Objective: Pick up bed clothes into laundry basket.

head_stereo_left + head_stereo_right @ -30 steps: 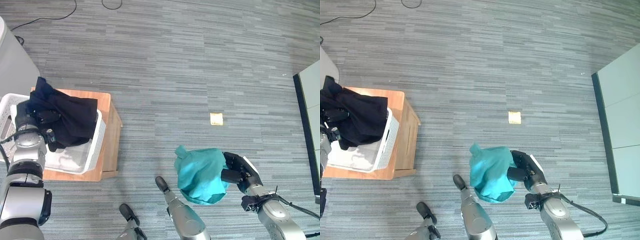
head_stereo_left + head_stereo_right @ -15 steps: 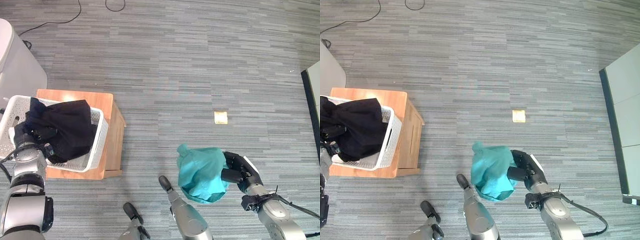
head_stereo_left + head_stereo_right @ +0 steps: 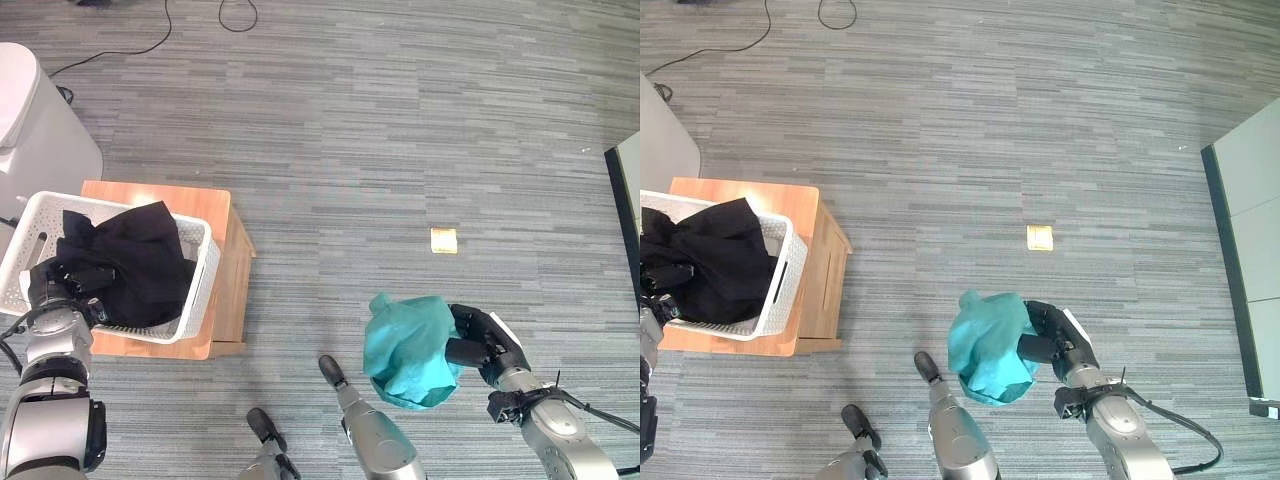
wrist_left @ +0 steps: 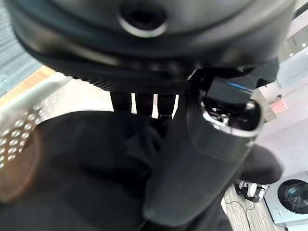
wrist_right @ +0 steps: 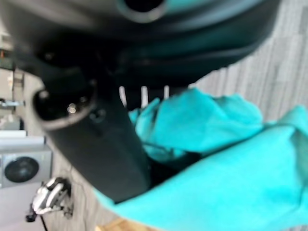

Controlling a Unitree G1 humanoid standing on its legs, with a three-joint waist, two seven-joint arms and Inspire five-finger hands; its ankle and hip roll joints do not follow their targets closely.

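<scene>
The black garment (image 3: 125,265), a second ago lifted in a peak above the white laundry basket (image 3: 201,285), now lies lower, settled inside it, with part draped over the rim. The left hand (image 3: 62,283), gripping the black cloth, has dropped to the basket's near edge. The right hand (image 3: 478,343), clutching the teal cloth (image 3: 410,350), has stayed nearly still.

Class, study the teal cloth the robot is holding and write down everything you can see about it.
The teal cloth is a soft, crumpled fabric bundle, plain turquoise with no visible pattern. It hangs bunched in folds above the grey striped floor, one corner poking upward. The right robot hand grips it from the side, its dark thumb and fingers curled into the fabric, as the right wrist view also shows. Nothing else touches it; it is well apart from the white laundry basket.
</scene>
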